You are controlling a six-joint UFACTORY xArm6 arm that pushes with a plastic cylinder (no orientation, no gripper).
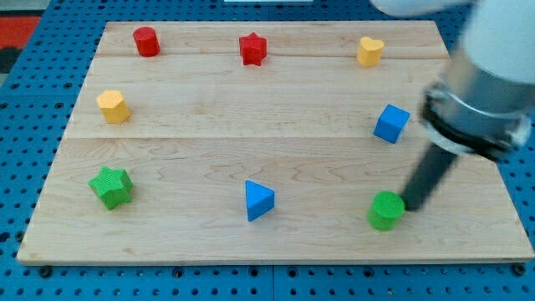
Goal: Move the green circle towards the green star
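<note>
Where the board nears its bottom-right, my tip against green circle (green star far left).

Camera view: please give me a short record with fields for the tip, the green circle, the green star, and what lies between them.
tip: my tip at the green circle's right edge, contact unclear
green circle: near the view's bottom right
green star: near the view's bottom left
between them: blue triangle, about midway
surface: wooden board

Wooden board on blue pegboard; 8 coloured blocks scattered.
</note>
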